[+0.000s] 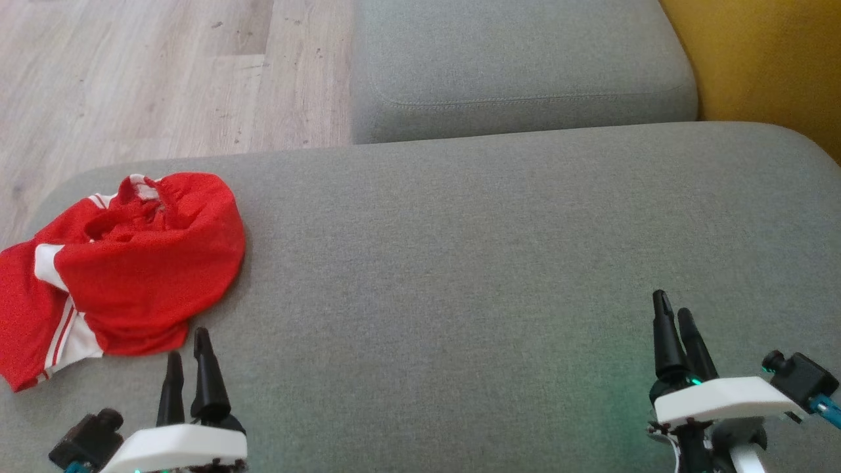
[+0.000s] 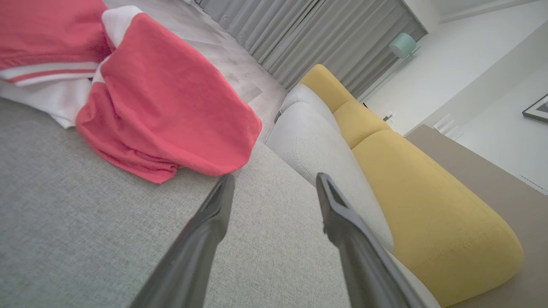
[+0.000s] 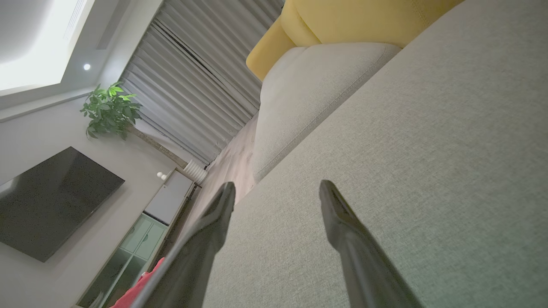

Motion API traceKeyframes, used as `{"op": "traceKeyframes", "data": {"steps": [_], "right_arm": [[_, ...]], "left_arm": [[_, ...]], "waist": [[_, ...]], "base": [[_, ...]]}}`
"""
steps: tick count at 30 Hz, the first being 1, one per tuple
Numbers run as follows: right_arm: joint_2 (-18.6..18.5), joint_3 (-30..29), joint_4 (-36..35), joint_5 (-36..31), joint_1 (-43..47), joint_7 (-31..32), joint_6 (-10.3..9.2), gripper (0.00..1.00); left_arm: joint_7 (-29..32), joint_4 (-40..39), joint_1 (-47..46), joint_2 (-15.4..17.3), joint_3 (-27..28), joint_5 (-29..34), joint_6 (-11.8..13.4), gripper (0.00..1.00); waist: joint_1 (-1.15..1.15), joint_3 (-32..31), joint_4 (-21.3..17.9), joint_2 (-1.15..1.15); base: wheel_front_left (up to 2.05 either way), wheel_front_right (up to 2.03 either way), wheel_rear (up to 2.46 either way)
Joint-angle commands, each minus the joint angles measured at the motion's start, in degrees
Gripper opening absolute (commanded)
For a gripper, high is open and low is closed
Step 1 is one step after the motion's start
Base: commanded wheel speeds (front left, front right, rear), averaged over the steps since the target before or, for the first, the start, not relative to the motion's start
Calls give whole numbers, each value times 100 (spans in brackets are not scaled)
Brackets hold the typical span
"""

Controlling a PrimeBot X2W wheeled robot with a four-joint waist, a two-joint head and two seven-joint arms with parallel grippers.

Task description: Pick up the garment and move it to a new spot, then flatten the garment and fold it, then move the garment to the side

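**Arms, pose.**
- Left gripper (image 1: 187, 347): low at the near left of the seat. Its two long dark fingers (image 1: 209, 384) point away from the robot, tips just short of the garment's near hem and apart from it. Claw spread, nothing between the fingers.
- Right gripper (image 1: 673, 304): low at the near right, fingers pointing the same way over bare upholstery, well apart from the garment. Claw spread, empty.
- Each gripper has a white housing behind the fingers and a small black block on its outer side.

**Count.**
- Garments: one.
- Grippers: two, with two fingers each.
- Grey cushions: two.

**Task item.** Red sports garment with white panels and thin red-and-white stripes (image 1: 144, 263).
- Fine-textured red cloth, crumpled into a rounded heap with soft folds and a gathered opening at the far side.
- It lies on the left end of the large seat cushion, running out past the head view's left edge.

**Surroundings.**
- Large grey woven-fabric seat cushion (image 1: 460, 263): broad, flat, with rounded corners.
- Second grey fabric cushion (image 1: 519, 59): beyond the first, with a stitched seam along its front.
- Mustard-yellow upholstered backrest (image 1: 755, 59): to the right.
- Pale wood-plank floor (image 1: 131, 72): to the far left.
- Grey pleated curtains (image 3: 192, 94): in the right wrist view.
- Leafy green potted plant (image 3: 109, 111): beside the curtains.
- Flat black wall screen (image 3: 47, 201): below the plant in that view.
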Motion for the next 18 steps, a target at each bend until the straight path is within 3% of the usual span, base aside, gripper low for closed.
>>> {"op": "traceKeyframes", "data": {"steps": [1,18], "right_arm": [[-42,118,-231,-200,-177,-87,-2,100],[-47,422,-313,-1297,-133,-374,-3,100]], "left_arm": [[-91,-246,-152,54,42,225,44,100],[-380,-445,3,62,-83,1435,139,100]], "waist": [[0,-9,5,0],[0,-135,5,0]], "base": [[0,0,0],[0,0,0]]}}
